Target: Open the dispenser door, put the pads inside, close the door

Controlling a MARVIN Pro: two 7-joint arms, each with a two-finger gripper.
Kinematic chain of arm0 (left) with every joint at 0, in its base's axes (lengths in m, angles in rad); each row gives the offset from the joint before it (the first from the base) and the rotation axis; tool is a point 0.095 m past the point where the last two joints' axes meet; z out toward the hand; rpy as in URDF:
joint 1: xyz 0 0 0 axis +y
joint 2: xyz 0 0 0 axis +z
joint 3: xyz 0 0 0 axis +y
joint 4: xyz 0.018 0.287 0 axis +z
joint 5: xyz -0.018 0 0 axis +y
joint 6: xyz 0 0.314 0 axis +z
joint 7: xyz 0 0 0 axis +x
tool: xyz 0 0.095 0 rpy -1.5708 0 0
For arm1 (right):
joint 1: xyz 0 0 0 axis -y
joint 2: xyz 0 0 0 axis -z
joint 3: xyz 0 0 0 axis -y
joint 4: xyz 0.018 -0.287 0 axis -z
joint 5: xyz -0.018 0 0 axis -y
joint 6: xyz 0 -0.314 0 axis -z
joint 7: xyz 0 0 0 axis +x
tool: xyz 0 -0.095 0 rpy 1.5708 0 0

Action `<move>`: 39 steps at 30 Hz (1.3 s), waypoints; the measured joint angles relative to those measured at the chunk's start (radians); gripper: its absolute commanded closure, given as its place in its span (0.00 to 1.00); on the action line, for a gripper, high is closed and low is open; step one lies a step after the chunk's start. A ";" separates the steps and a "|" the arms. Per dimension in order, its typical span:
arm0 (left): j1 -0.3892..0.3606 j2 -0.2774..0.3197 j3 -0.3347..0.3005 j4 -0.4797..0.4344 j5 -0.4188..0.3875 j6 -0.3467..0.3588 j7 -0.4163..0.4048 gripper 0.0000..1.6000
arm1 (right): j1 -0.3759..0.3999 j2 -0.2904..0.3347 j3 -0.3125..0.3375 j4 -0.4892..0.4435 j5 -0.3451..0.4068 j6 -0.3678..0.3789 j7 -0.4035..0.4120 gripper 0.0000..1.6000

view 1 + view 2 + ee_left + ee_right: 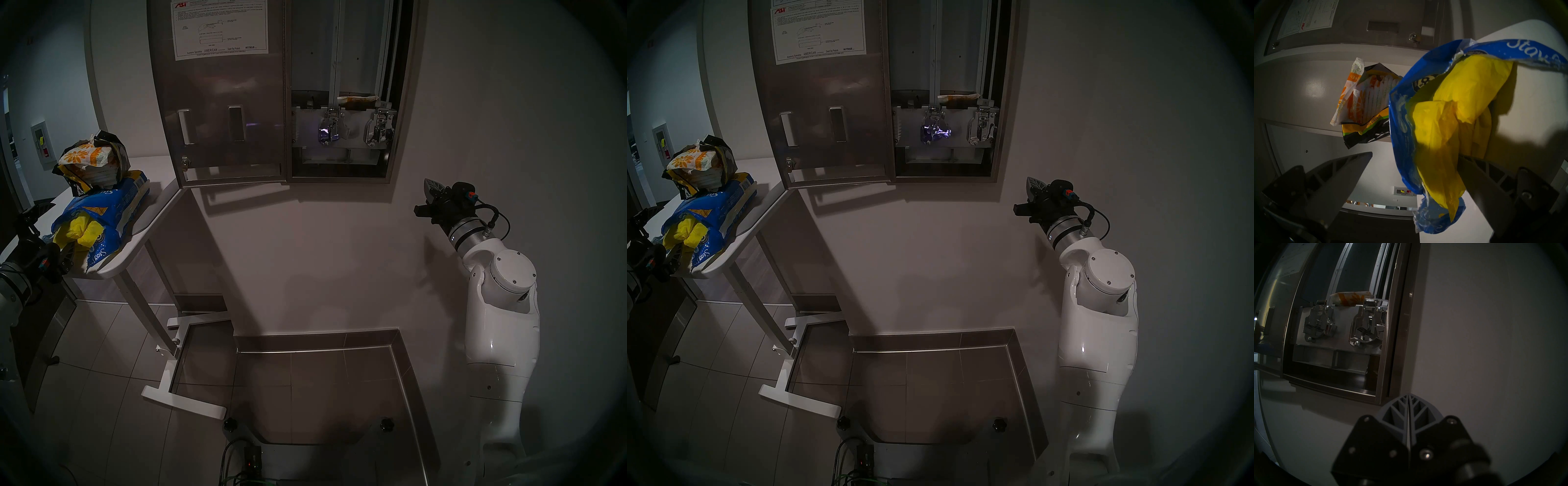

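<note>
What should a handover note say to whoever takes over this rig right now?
Left hand: open at the torn blue bag on the side table, holding nothing.
Right hand: shut, empty, beside the dispenser.
Done: dispenser door is open; one flowered pad lies in the right chute.
Left: load the yellow pads and the flowered ones, then close the door.

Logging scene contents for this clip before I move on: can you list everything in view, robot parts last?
dispenser: one, steel, on wall, open
dispenser door: one, steel, swung open leftward
instruction sheet: one, white, on door's inner face
chrome levers: two, inside dispenser
flowered pad: one, white and orange, above right lever
blue bag: one, torn, on table
yellow pads: several, spilling from blue bag
black bag: one, holding flowered pads, atop blue bag
table: one, white, left
left gripper: open, at yellow pads
right gripper: shut, empty, below dispenser
</note>
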 measured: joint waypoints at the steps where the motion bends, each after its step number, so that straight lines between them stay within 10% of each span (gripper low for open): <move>1: 0.000 -0.002 0.001 -0.001 -0.001 -0.002 0.001 0.00 | 0.000 0.000 0.000 0.000 0.000 0.000 0.000 0.84; 7: -0.001 -0.014 0.005 -0.008 -0.003 -0.014 0.005 0.01 | -0.001 0.002 -0.001 0.000 0.002 0.000 -0.001 0.84; 10: -0.001 -0.020 0.005 -0.011 -0.003 -0.019 0.005 0.39 | -0.001 0.002 -0.002 0.000 0.003 0.000 -0.002 0.84; 19: -0.001 -0.035 0.007 -0.015 -0.001 -0.033 0.005 0.64 | -0.001 0.005 -0.003 0.000 0.004 0.000 -0.004 0.84; 22: -0.001 -0.038 0.007 -0.015 0.000 -0.036 0.005 0.98 | -0.001 0.005 -0.003 0.000 0.005 0.000 -0.005 0.84; 39: 0.011 -0.069 -0.014 -0.016 -0.003 -0.073 0.001 1.00 | -0.002 0.009 -0.006 0.000 0.009 0.000 -0.009 0.84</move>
